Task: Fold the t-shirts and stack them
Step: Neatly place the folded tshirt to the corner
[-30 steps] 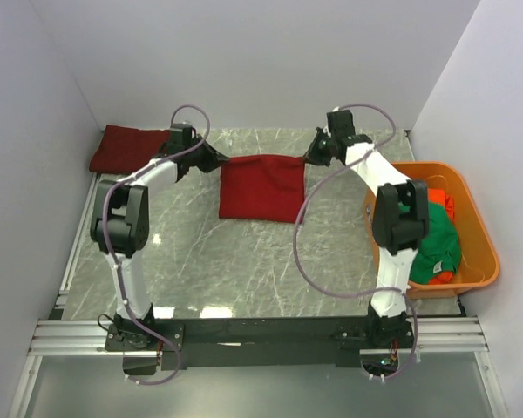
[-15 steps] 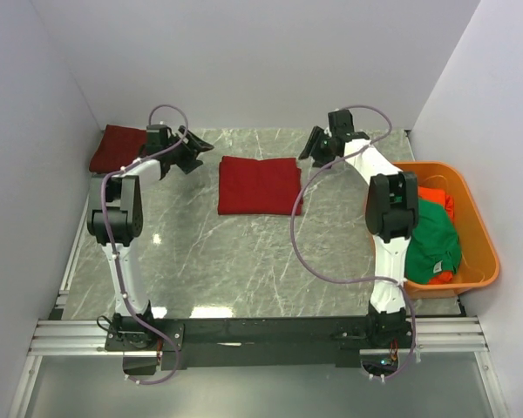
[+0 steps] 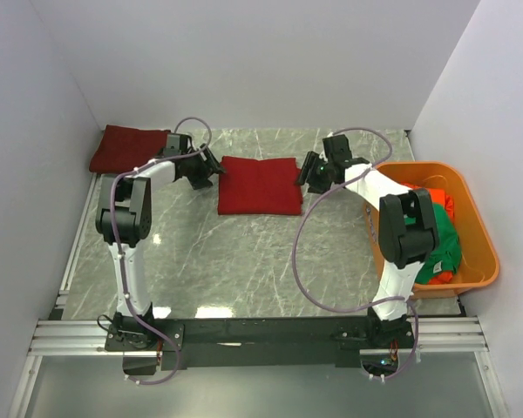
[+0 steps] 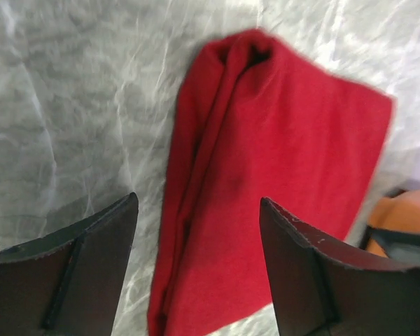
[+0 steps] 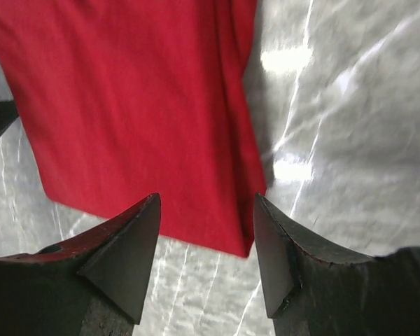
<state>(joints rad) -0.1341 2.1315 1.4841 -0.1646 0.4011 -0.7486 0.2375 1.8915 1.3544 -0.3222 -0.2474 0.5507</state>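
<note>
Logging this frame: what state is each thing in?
Middle red t-shirt: folded, flat on table.
Far-left red t-shirt: folded.
Green t-shirt: crumpled in orange tub.
Orange-red t-shirt: crumpled in tub.
Left gripper: open, empty.
Right gripper: open, empty.

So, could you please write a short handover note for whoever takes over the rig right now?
Grippers: the left gripper is open and empty at the left edge of the folded red t-shirt; the right gripper is open and empty at its right edge.
Things: that shirt lies flat mid-way across the table. A second red t-shirt, apparently folded, is at the far left corner. The green t-shirt and orange-red t-shirt sit in the orange tub.
Done: middle shirt folded.
Left: probably stack it on the corner one, then fold and stack the two in the tub.
</note>
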